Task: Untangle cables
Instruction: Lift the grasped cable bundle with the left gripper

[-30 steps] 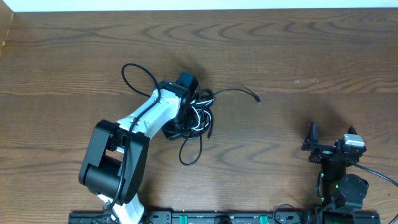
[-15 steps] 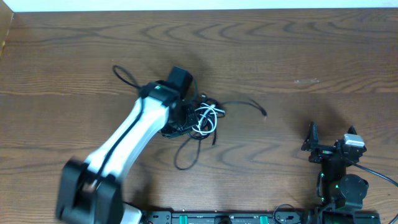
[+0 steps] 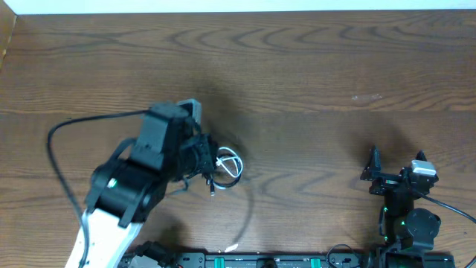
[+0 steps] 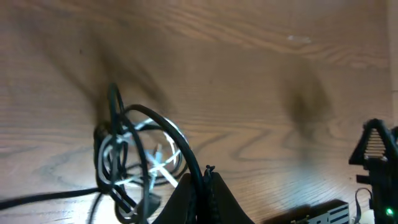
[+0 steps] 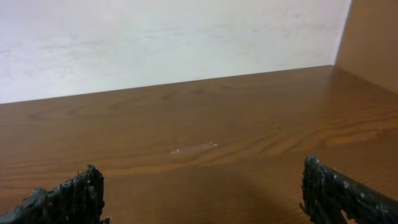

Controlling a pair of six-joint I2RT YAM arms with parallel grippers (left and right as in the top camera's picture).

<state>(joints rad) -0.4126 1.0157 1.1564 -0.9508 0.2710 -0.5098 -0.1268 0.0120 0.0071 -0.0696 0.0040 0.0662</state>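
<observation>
One knot of cables (image 4: 140, 155), black strands around a white one, sits bunched at my left claw (image 4: 208, 183), which is clamped shut on a black strand. As I judge it, no strand is separated yet, so all the untangling remains. The bundle hangs left of centre above the table (image 3: 335, 59). My right claw (image 3: 392, 173) is well apart, jaws wide and empty. Nothing else obstructs.

Surface: we saw the table (image 3: 335, 59) in dark brown wood grain.
Right half: we saw 1 small pale scuff (image 3: 364, 97) on it.
Left half: we saw the bundle of cables (image 3: 227, 165) hanging above it.
</observation>
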